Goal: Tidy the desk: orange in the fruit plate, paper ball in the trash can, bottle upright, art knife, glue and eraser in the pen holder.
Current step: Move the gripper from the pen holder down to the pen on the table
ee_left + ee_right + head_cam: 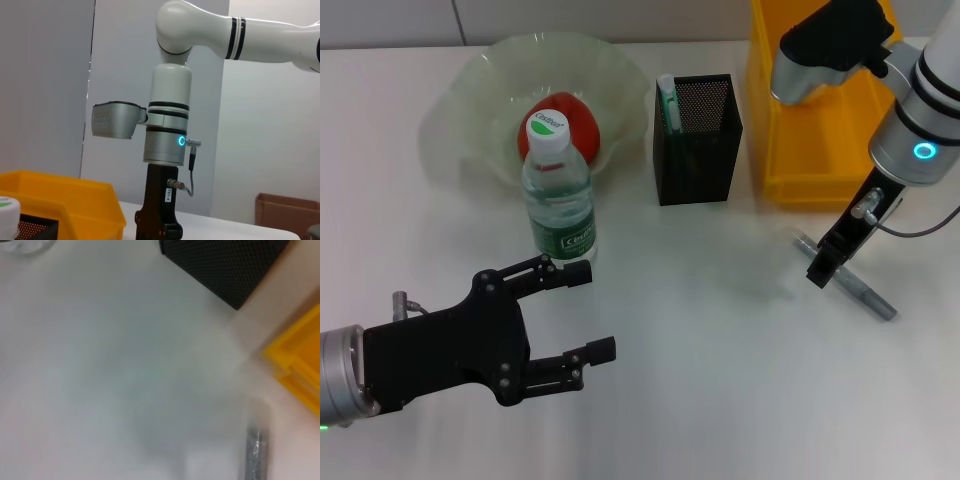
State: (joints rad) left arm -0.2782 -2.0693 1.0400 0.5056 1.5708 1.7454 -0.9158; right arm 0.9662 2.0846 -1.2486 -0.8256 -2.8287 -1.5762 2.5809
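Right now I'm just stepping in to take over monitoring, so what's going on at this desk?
The robot is tidying the desk. The right gripper is down over the art knife, a grey stick lying flat on the table in front of the yellow bin. The left gripper hangs open just in front of the bottle, which stands upright. The orange sits in the fruit plate. The pen holder already has one white-and-green item in it.
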